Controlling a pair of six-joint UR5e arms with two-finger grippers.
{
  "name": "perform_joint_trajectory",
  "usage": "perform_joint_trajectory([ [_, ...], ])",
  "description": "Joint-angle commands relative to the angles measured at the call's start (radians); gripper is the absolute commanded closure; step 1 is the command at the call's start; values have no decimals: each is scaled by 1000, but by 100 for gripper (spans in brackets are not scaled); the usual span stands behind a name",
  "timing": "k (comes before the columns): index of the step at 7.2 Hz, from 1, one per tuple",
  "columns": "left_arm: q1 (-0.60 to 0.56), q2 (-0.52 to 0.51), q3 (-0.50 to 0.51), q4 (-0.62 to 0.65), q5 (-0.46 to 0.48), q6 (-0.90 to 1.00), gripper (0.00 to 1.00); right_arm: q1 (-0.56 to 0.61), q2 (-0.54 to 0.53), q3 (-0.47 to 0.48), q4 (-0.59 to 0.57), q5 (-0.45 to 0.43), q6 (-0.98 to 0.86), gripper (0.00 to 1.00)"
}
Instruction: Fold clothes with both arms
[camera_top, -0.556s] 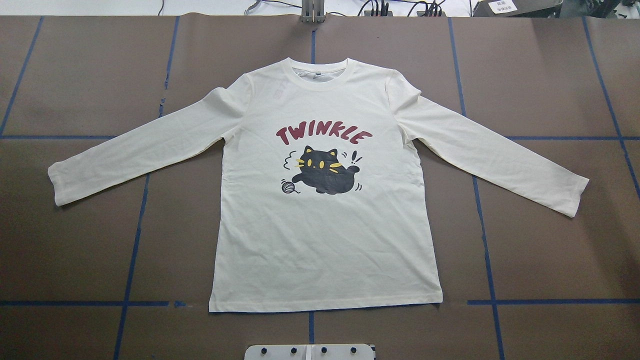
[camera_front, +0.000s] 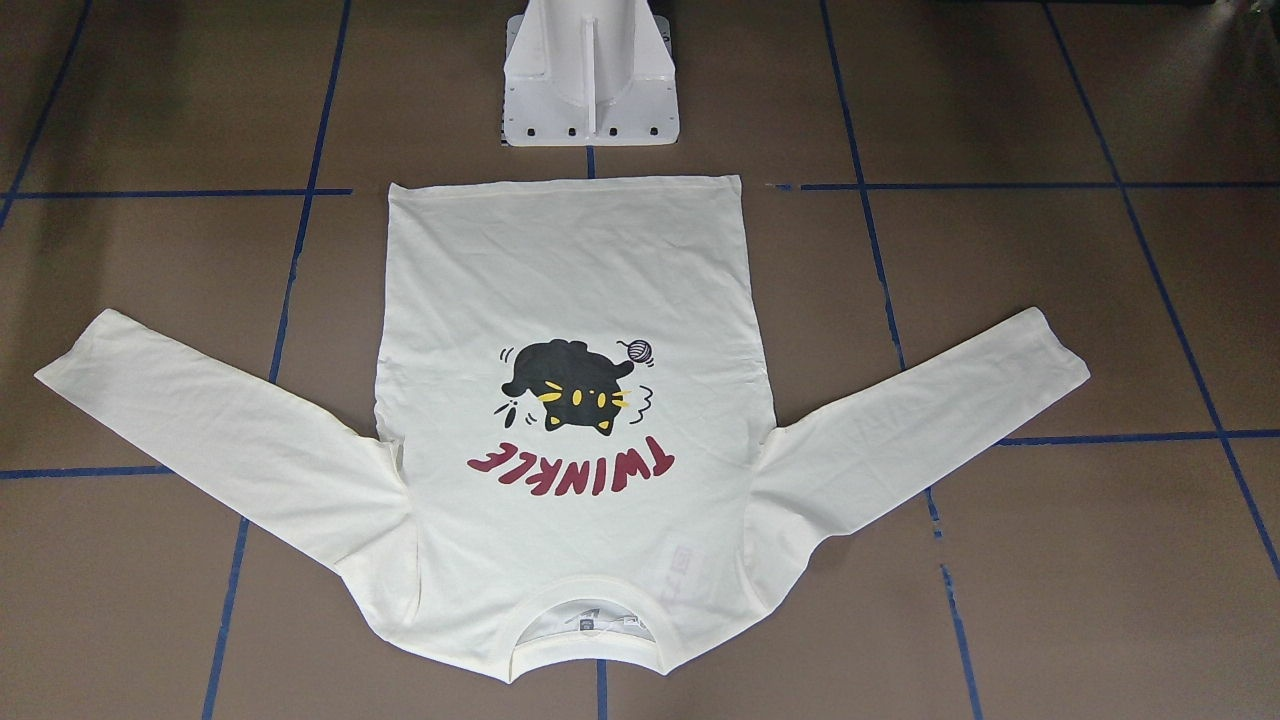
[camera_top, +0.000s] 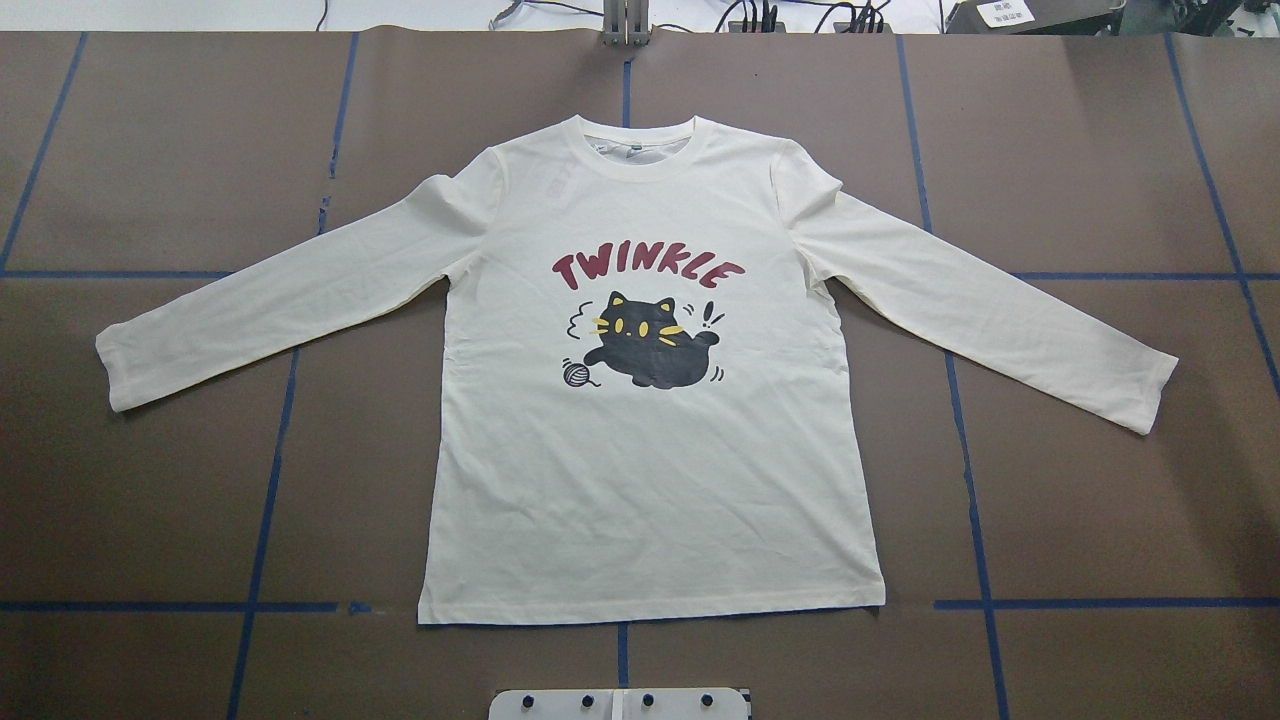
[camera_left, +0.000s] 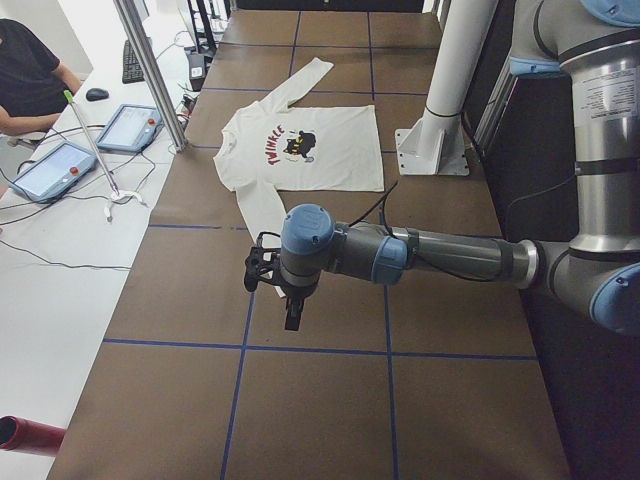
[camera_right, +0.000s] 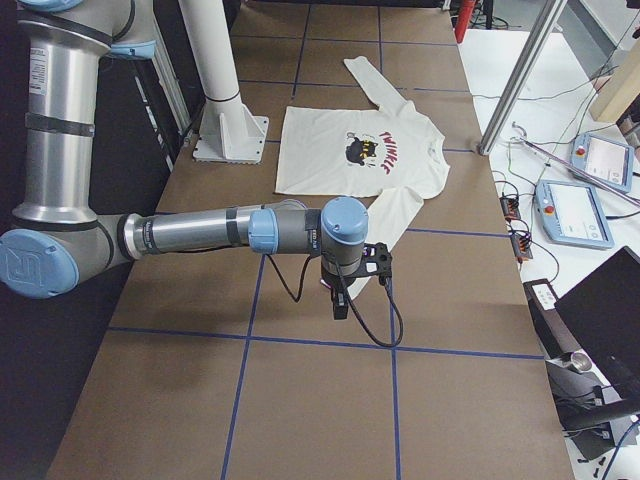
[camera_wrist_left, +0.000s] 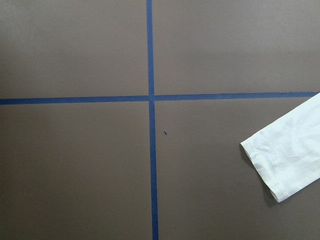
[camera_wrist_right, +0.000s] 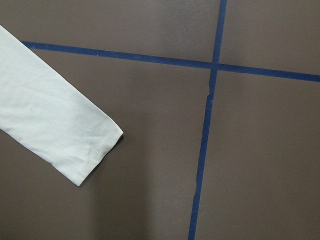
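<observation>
Table (camera_top: 150, 500): a brown surface is marked into squares by blue tape lines.
T-shirt (camera_top: 650, 480): a cream-white long-sleeve garment is laid flat mid-table, front up, hem toward the robot, collar away from it; both sleeves are spread outward and slanted toward the hem side.
Left arm (camera_left: 440, 258): it is held level above the table, with the left gripper (camera_left: 292, 318) pointed down near a cuff (camera_wrist_left: 285, 160); whether the fingers are parted cannot be told.
Right arm (camera_right: 200, 232): it is held level likewise, with the right gripper (camera_right: 340, 300) pointed down near the other cuff (camera_wrist_right: 75, 145); the finger state cannot be told.
Print: dark red "TWINKLE" lettering (camera_top: 648, 270) is arched over a black cat (camera_top: 650, 345) with yellow eyes.
Change: from overhead, the T-shirt is seen unmoved since 0.6 s ago.
Count: 1 T-shirt, 2 arms, 2 grippers.
</observation>
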Motion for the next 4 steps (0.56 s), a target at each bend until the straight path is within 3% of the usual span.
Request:
perform_joint_trajectory([
  [1,4,5,-23,-4,-5,-15,0,-68,-13,19,89,2,21,0],
  [2,7,5,-31,-2,-14,-13,0,-129,-34,16,127,-7,72,0],
  [4,10,4,-34,-40,-130,-10,0,-240,-34,7,150,-8,211,0],
])
